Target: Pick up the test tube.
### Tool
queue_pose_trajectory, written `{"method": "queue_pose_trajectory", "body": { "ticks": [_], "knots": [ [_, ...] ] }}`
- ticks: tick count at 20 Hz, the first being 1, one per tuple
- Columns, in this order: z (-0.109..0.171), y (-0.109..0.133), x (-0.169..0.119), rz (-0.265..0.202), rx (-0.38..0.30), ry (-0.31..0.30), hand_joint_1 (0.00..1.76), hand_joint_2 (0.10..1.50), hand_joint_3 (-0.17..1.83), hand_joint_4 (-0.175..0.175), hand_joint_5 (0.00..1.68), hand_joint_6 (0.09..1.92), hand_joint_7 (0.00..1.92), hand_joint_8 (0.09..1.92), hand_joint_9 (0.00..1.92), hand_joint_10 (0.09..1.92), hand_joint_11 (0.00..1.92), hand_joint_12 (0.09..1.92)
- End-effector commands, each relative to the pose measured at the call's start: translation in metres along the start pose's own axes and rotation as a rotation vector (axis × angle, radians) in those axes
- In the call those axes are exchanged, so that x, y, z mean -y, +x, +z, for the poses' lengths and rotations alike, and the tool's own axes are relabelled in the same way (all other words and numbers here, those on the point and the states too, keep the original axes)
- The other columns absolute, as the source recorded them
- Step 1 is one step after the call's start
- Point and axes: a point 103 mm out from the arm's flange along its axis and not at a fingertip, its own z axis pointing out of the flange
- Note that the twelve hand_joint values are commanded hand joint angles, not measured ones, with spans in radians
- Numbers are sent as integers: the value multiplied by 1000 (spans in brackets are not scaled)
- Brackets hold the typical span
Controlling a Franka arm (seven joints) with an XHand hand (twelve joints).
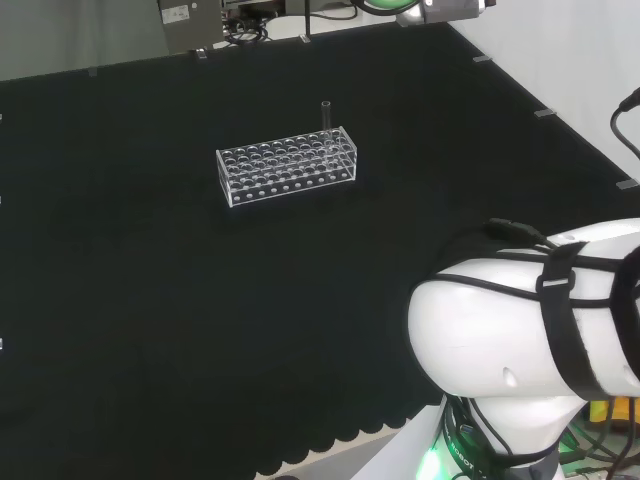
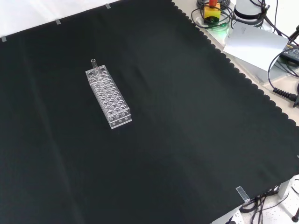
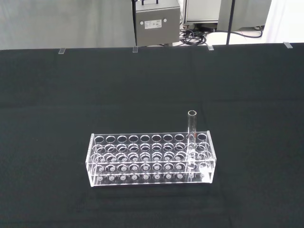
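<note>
The clear rack is sitting on the black-clothed table, and the test tube is standing upright at its two o'clock corner in the head view, apparently empty. I cannot tell how the robot hand is set right now.

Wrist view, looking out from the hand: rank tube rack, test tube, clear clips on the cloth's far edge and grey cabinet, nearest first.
1. Tube rack, mid-cloth, front wall nearest.
2. Test tube, upright toward the rack's back.
3. Clear clips, cloth's far edge.
4. Grey cabinet, beyond the bench.
</note>
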Motion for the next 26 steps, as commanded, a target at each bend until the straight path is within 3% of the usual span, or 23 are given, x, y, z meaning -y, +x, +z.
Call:
{"method": "queue_pose_trajectory", "body": {
  "ticks": [1,7,11,16,26],
  "knots": [
    [0,0,0,0,7,-7,460,755,496,-27,52,87,55,390,73,484,43,1344],
    [0,3,-19,-20,-17,-13,365,870,305,-17,8,87,0,283,0,414,0,1292],
    [0,5,-44,-32,-28,-14,379,891,260,-21,35,87,0,392,0,571,0,1360],
    [9,4,-80,-31,-26,27,398,905,226,-25,61,87,0,511,0,689,0,1426],
    [51,-6,-140,-29,-37,118,433,922,197,-43,141,87,0,731,0,821,0,1508]
  ]
}}
